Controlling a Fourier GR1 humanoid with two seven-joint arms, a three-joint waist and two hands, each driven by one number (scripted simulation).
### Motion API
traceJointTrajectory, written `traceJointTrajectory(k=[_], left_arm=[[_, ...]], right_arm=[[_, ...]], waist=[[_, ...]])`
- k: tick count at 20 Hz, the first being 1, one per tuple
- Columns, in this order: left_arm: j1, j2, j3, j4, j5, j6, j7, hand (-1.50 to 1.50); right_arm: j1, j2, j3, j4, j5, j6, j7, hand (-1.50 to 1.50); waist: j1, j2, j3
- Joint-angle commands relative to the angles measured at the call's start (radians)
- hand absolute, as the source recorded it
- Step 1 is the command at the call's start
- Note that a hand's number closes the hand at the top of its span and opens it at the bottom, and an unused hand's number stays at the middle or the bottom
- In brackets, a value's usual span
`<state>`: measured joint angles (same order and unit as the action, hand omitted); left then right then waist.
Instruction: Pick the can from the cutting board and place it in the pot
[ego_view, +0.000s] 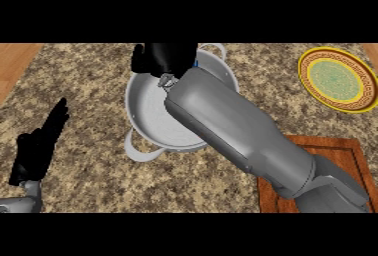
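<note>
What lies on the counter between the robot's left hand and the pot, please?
Nothing stands there: in the head view, only bare speckled counter separates the left hand from the pot.

Speckled granite counter (88, 75) with pot (148, 117), yellow plate (336, 80), wooden cutting board (341, 152).

My left hand (40, 142) and right hand (166, 57) are black, on plain grey forearms (236, 130). The stone counter (88, 90) is speckled beige, brown and dark. The round metal pot (148, 110) is pale grey-white. The round yellow plate (336, 77) has a dark ornamental band around a mottled green centre. At the counter's near right corner, the wooden cutting board (332, 147) is streaky reddish brown.
</note>
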<state>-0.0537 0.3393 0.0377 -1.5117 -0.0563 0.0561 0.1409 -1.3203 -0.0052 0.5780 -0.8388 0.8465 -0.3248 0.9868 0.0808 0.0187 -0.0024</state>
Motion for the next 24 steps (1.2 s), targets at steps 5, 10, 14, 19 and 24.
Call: traceJointTrajectory(k=[5,10,14,19,24], left_arm=[[-0.07,-0.03,-0.019,0.025,-0.022,0.017,0.022,0.0],[-0.001,-0.007,-0.009,-0.01,-0.009,-0.016,-0.018,0.0],[-0.054,-0.017,-0.004,0.057,-0.027,0.001,-0.029,0.0],[-0.046,-0.026,-0.016,0.018,-0.02,-0.01,-0.002,0.0],[-0.041,-0.04,-0.017,0.029,-0.033,0.011,-0.016,0.0]], right_arm=[[-0.046,0.005,0.017,0.325,-0.062,-0.11,-0.12,1.5],[-0.005,0.005,-0.096,0.373,-0.191,-0.234,-0.216,-1.5],[-0.01,0.005,-0.132,0.367,-0.296,-0.265,-0.306,-1.5],[-0.051,0.005,-0.164,0.433,-0.352,-0.284,-0.409,-1.5],[-0.014,0.005,-0.215,0.317,-0.407,-0.551,-0.546,-1.5]], waist=[[0.018,0.015,-0.001],[0.033,0.014,0.001],[0.033,0.02,0.0],[0.035,0.016,0.001],[0.03,0.015,0.003]])
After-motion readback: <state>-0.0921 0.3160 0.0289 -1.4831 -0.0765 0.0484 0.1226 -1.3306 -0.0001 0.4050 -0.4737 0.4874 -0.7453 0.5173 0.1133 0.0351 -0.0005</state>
